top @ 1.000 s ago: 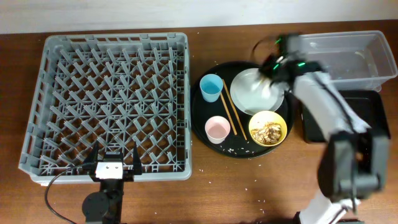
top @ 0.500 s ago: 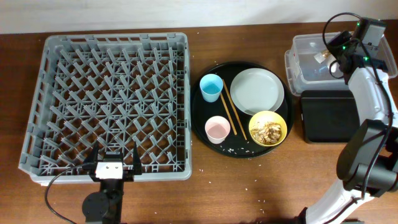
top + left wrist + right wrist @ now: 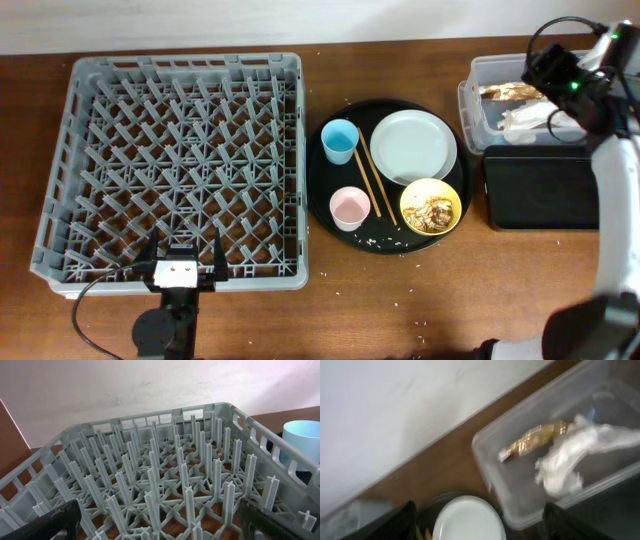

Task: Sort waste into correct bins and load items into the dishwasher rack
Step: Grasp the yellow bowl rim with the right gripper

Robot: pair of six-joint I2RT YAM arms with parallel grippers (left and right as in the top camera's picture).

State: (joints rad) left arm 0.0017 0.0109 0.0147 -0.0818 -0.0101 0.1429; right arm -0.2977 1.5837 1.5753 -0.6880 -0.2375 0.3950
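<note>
The grey dishwasher rack (image 3: 170,165) fills the left of the table, and it also fills the left wrist view as the rack (image 3: 160,475). My left gripper (image 3: 183,255) hangs open over its near edge, holding nothing. On the round black tray sit a blue cup (image 3: 340,140), white plate (image 3: 413,146), pink cup (image 3: 349,207), chopsticks (image 3: 372,175) and a yellow bowl (image 3: 431,206) with food scraps. My right gripper (image 3: 545,80) is open above the clear tub (image 3: 478,100). Inside the tub lie the gold wrapper (image 3: 535,439) and the white napkin (image 3: 570,457).
A shallow black rectangular tray (image 3: 540,187) lies just in front of the clear tub. Rice grains are scattered on the round black tray (image 3: 385,240) and on the wood near it. The blue cup (image 3: 302,440) shows past the rack's right wall.
My right arm swung from over the plate to above the clear tub and its jaws opened. The napkin and wrapper now lie loose in the tub. The left arm stayed still.
</note>
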